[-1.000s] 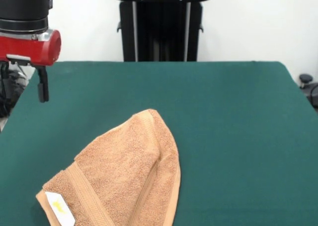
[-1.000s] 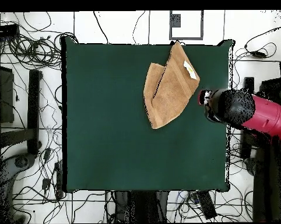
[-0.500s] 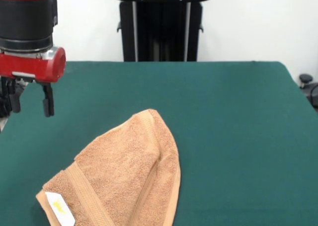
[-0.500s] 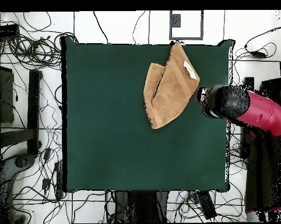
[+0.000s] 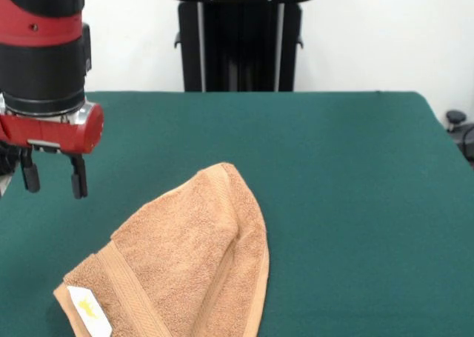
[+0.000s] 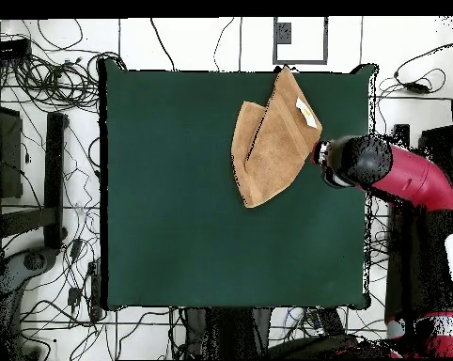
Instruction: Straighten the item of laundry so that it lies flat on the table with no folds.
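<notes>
1. Since the earlier frames the gripper (image 5: 52,180) has come lower and closer to the hand towel (image 5: 181,267), while the towel itself has not shifted.
2. The red and black arm (image 5: 44,55) hangs upright over the green table (image 5: 348,174), beside the towel and not touching it; its two fingers (image 5: 78,183) point down, apart, holding nothing.
3. The towel lies folded over itself (white tag (image 5: 89,309) upward) near the table's edge (image 6: 366,141) in the overhead view.
</notes>
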